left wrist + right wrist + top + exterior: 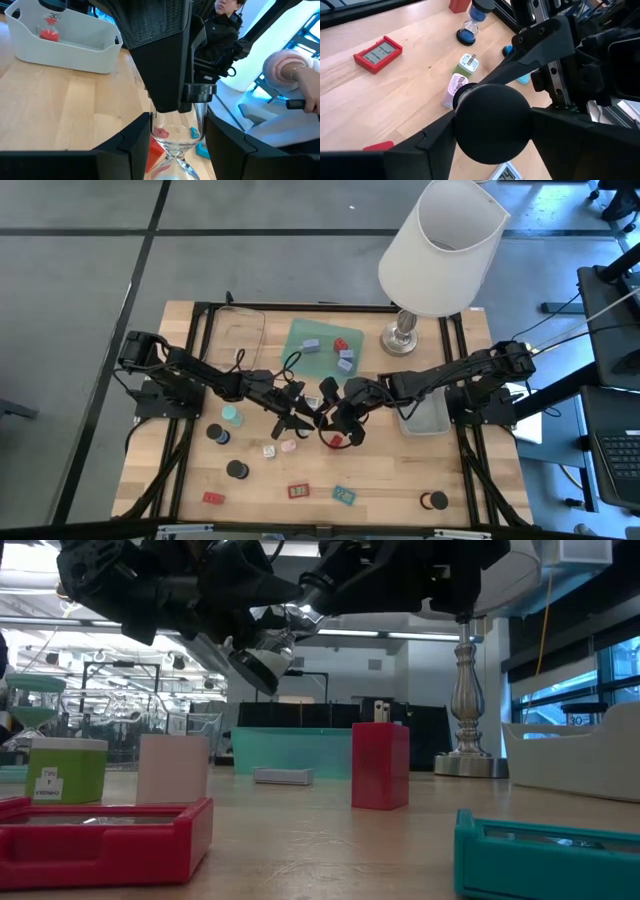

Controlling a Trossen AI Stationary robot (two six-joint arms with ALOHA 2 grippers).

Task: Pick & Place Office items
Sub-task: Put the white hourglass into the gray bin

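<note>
Clearly mid-handover: left pincer (300, 418) clamps the hourglass (172, 150), so right pincer (335, 423), jaws partly apart around its black cap (491, 122), should grip firmly first.

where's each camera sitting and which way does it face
high: overhead, straight down on the table; both arms, left gripper beside right gripper.
low: tabletop height, level toward the lamp base; arms overhead.
left wrist: on left arm, past its fingers clamping the sand timer.
right wrist: on right arm, facing the timer's black cap.
shared: both wrist views show the timer.
</note>
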